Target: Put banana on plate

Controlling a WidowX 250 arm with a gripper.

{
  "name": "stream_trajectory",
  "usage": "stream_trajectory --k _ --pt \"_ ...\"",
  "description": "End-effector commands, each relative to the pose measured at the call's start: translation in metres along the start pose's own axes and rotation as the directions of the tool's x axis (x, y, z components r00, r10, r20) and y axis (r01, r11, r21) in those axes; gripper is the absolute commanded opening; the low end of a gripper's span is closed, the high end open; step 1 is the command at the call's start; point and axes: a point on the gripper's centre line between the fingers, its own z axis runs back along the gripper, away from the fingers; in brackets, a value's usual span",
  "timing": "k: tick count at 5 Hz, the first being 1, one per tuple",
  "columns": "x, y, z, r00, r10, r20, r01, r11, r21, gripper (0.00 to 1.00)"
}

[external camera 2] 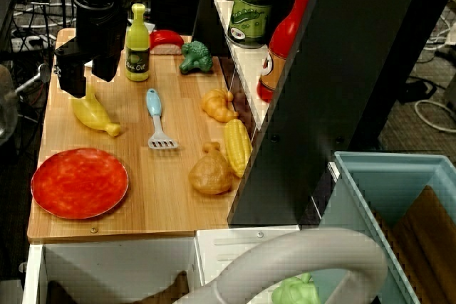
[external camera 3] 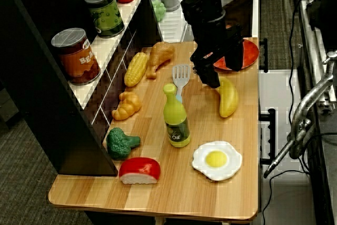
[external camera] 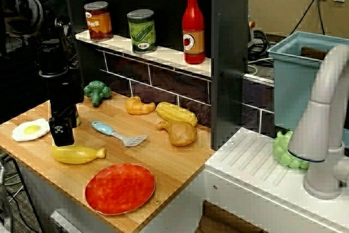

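Note:
The yellow banana lies flat on the wooden counter, stem end toward the plate; it also shows in the view from above as the banana and in the view from the counter's end as the banana. The red-orange plate sits near the counter's front corner, a short gap from the banana. My black gripper hangs just over the banana's thick end. In the view from above the gripper shows two fingers standing apart, open and holding nothing. In the end view the gripper hides part of the plate.
A blue-handled spatula, corn cob, drumstick, croissant and broccoli lie behind the banana. A fried egg and an oil bottle stand close to the gripper. Cans and a ketchup bottle line the shelf.

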Motion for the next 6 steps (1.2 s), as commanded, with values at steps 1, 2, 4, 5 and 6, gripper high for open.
stream_trajectory --k 1,2,4,5,6 --pt "-0.001 0.009 0.000 0.996 -0.083 0.039 0.081 0.996 0.047 1.00" --pt "-0.002 0.011 -0.001 0.995 -0.092 0.049 0.090 0.995 0.050 1.00" --pt "0.000 0.015 -0.016 0.997 -0.051 0.052 0.050 0.998 0.036 1.00" --pt "0.003 0.015 -0.026 0.999 -0.026 0.044 0.025 0.999 0.025 1.00" --pt "0.003 0.016 -0.033 0.999 -0.003 0.036 0.002 1.000 0.021 1.00"
